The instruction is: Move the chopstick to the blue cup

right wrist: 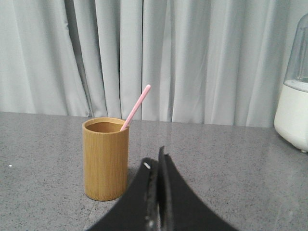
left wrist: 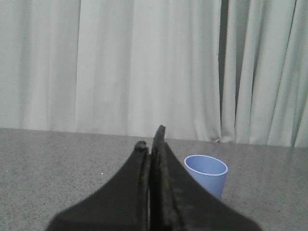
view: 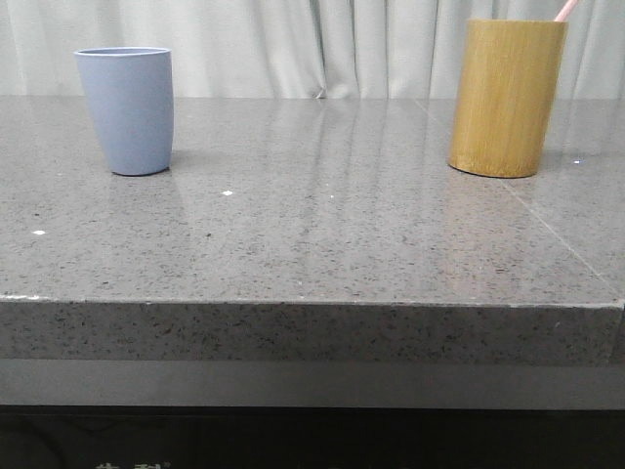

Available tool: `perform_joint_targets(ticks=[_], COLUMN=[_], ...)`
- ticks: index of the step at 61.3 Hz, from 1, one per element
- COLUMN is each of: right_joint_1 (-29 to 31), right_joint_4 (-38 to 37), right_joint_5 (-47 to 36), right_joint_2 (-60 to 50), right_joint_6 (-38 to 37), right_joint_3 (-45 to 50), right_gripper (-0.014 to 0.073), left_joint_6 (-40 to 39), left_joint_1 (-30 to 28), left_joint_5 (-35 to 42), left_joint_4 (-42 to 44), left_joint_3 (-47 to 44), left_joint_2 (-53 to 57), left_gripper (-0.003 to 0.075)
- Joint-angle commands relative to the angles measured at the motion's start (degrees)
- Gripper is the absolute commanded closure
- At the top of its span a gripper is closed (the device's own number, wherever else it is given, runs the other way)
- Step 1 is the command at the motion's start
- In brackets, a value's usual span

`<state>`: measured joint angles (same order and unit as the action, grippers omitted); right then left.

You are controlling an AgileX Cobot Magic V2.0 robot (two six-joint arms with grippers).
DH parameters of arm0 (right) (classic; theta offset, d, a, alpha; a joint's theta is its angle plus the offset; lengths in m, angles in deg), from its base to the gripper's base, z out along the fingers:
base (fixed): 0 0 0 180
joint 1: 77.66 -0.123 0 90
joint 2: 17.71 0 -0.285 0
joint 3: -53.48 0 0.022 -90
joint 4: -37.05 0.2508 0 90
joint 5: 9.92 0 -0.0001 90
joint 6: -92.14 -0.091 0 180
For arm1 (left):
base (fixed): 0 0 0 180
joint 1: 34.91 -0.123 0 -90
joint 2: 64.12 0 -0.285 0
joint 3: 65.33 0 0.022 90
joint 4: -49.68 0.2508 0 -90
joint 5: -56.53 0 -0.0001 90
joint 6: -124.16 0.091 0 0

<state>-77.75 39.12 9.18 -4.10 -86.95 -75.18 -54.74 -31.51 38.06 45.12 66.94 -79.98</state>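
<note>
Two cups stand well apart on the grey speckled tabletop (view: 322, 244). At the left sits the blue cup (view: 126, 109), upright and with nothing showing above its rim. In the left wrist view the left gripper (left wrist: 150, 139) has its jaws pressed together on nothing, and the blue cup stands ahead of it and slightly off to one side, apart from the fingertips.

At the right stands the bamboo holder (view: 507, 96), and the chopstick (right wrist: 136, 107) leans inside it, its pink upper end poking out above the rim at a slant. In the right wrist view the right gripper (right wrist: 158, 156) is likewise closed and empty, with the bamboo holder just ahead and to one side, and the chopstick's tip higher than the fingertips. A white appliance (right wrist: 293, 103) stands at the far edge of that view.

By my reading the task has not started: the reach for the blue cup is the step in hand. The next move calls for the left gripper to reach down over the blue cup.
</note>
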Motion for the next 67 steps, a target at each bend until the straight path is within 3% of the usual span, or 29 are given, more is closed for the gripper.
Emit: perform_joint_targets(ticks=[1, 13, 31, 43, 49, 55, 62, 67], right_joint_1=[0.03, 0.03, 0.03, 0.03, 0.03, 0.03, 0.03, 0.03], right_joint_4=[-0.93, -0.46, -0.01, -0.01, -0.01, 0.42, 1.17, 1.9], right_joint_5=[1.41, 10.12, 12.3, 19.16, 20.87, 21.15, 21.05, 21.05], right_joint_2=[4.83, 14.24, 20.14, 22.88, 23.94, 24.44, 24.48, 24.48], right_joint_6=[0.35, 0.35, 0.35, 0.35, 0.35, 0.35, 0.35, 0.35], right_joint_3=[-7.02, -16.65, -16.26, -16.2, -16.2, -16.2, -16.2, -16.2], right_gripper=[0.066, 0.066, 0.066, 0.0654, 0.058, 0.0385, 0.0147, 0.0071], left_joint_6=[-0.12, -0.12, -0.12, -0.12, -0.04, 0.12, 0.4, 0.51], left_joint_1=[-0.15, -0.15, -0.15, -0.15, -0.15, -0.15, -0.15, 0.12], left_joint_5=[-3.14, -8.99, -8.6, -8.6, -8.6, -8.48, -7.74, -8.63], left_joint_4=[0.02, -0.87, -1.11, -1.0, -1.0, -1.0, -1.0, -1.4], left_joint_3=[7.66, 16.28, 16.28, 16.28, 16.28, 16.28, 16.57, 17.9], left_joint_2=[-5.54, -15.51, -23.25, -26.96, -27.95, -28.52, -28.91, -30.3], left_gripper=[0.0739, 0.0739, 0.0739, 0.0738, 0.0727, 0.0614, 0.0356, 0.0202])
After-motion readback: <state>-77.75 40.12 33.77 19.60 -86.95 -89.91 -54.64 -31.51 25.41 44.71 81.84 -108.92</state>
